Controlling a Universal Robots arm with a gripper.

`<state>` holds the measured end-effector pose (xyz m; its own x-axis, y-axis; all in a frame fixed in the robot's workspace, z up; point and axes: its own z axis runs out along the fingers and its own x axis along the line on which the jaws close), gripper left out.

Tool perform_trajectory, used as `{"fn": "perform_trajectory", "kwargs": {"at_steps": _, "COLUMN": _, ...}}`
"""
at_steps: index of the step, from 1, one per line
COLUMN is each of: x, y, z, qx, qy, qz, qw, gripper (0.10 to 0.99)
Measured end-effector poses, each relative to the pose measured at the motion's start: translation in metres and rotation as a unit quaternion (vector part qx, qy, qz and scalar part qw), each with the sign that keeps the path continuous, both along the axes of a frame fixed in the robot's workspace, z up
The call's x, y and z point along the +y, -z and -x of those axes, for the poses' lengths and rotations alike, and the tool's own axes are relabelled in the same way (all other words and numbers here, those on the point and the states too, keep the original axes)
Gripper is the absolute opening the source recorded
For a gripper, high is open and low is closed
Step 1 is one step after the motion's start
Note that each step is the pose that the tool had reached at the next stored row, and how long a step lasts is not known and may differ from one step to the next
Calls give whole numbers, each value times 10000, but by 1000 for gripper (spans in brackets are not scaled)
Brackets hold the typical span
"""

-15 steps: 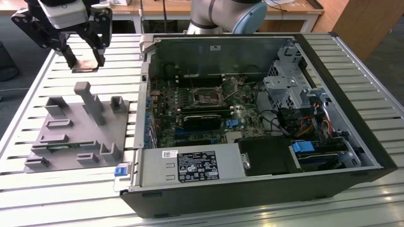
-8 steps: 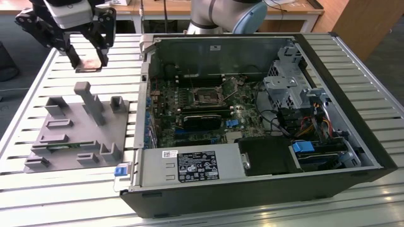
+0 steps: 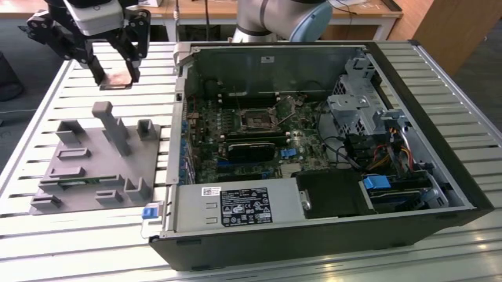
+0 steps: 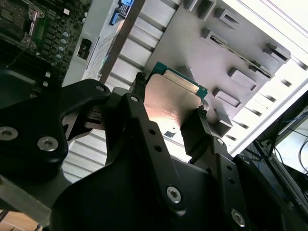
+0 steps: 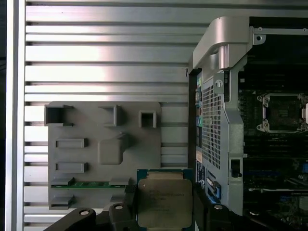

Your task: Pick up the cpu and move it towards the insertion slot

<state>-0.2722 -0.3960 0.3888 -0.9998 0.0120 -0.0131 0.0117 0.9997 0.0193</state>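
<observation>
Carrying the cpu clamped between the gripper's 2 fingers, keep it level toward the insertion slot, well off beside the claw.

Claw holding the cpu above the slatted desk, far beyond the grey fixture, left of the open computer case in the exterior view.

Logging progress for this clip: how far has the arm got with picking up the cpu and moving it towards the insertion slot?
Done: the pick. The gripper is shut on the cpu, its fingers clamping opposite edges, lifted clear of the grey fixture. In hand: the carry, with the gripper above the slatted table beyond the fixture. Left: reaching the insertion slot inside the open case.
</observation>
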Motion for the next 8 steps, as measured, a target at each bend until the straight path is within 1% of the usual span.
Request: {"fn": "perform_trajectory", "kwargs": {"at_steps": 8, "x": 2, "y": 0, "z": -80, "qx": 0, "qy": 0, "qz": 0, "qw": 10000, "gripper": 541}}
